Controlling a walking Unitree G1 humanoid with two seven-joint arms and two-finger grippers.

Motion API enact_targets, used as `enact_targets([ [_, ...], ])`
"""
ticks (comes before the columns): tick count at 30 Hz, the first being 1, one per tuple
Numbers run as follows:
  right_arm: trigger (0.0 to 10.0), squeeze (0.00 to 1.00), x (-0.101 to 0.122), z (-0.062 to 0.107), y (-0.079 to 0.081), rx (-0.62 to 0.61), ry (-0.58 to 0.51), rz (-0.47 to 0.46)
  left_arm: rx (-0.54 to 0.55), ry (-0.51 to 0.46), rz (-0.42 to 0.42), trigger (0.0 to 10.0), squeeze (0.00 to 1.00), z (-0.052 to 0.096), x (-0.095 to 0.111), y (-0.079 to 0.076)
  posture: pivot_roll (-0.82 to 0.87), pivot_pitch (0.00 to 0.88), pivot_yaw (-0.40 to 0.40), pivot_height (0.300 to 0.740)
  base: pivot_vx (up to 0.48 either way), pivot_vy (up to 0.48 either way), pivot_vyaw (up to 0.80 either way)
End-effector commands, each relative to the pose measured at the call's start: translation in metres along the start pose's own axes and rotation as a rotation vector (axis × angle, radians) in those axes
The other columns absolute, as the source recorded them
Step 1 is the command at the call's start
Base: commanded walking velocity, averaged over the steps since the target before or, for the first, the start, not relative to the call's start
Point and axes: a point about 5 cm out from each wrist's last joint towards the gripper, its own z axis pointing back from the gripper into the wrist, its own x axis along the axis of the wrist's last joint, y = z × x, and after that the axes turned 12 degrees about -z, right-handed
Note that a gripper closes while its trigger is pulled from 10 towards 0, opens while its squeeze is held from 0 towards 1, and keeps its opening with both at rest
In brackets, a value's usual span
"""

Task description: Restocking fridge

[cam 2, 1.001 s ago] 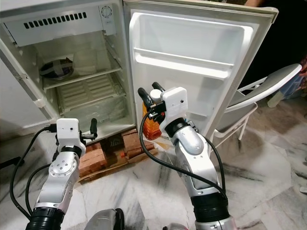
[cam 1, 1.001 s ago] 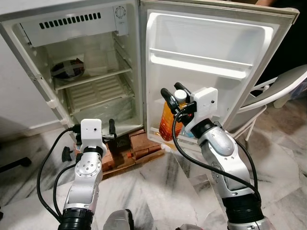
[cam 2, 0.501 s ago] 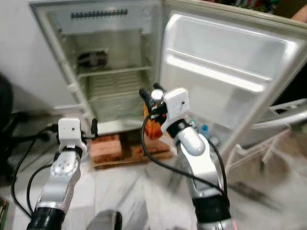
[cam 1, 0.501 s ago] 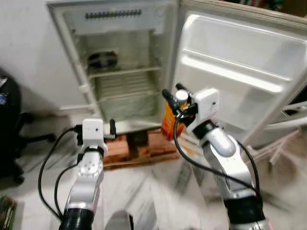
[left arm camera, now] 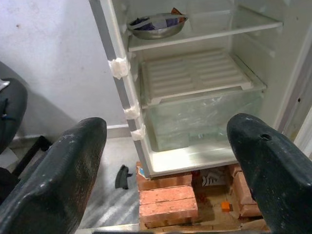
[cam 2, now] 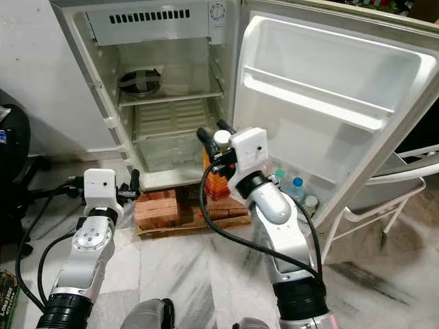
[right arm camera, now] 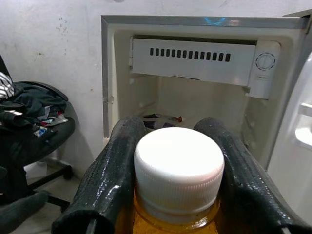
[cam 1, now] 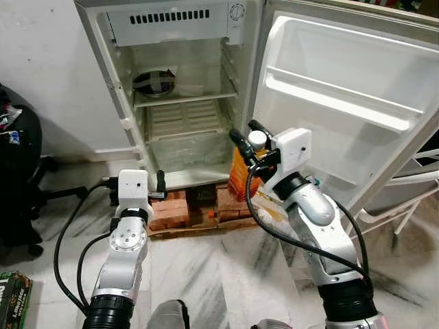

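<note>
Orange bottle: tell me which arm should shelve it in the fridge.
Right. The right gripper already clamps the orange bottle below its white cap, raised before the open fridge. The left gripper is open, holding nothing.

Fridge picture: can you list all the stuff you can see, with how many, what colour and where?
fridge: one, white, door open, standing on bricks
bowl: one, metal, on the fridge's upper shelf
drawer: one, clear, at the fridge's bottom
bricks: several, red, under the fridge
small bottles: three, blue or white caps, lowest door shelf
office chair: one, black, far left
folding chair: one, white, behind the door
bottle: one, orange with white cap, held in front of the fridge
left hand: black, open, facing the fridge
right hand: black, shut on the bottle
</note>
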Motion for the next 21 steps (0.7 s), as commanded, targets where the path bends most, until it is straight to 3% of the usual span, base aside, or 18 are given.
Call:
enact_targets([
  [1, 10.0, 0.0, 0.009, -0.0024, 0.0018, 0.02, -0.043, 0.017, -0.003, -0.005, -0.005, 10.0, 0.0, -0.0016, 0.001, 0.0011, 0.02, 0.043, -0.013, 0.74, 0.0, 0.0, 0.0],
  [6, 10.0, 0.0, 0.0091, -0.0024, 0.002, 0.024, -0.043, 0.02, -0.037, -0.042, -0.001, 10.0, 0.0, -0.0004, 0.0042, -0.0023, 0.02, 0.042, -0.014, 0.74, 0.096, 0.0, 0.0],
  [21, 10.0, 0.0, 0.0033, 0.0025, -0.0038, -0.02, -0.029, 0.046, -0.058, -0.066, -0.006, 10.0, 0.0, 0.0007, 0.0058, -0.0034, 0.02, 0.048, -0.013, 0.74, 0.407, 0.032, 0.0],
])
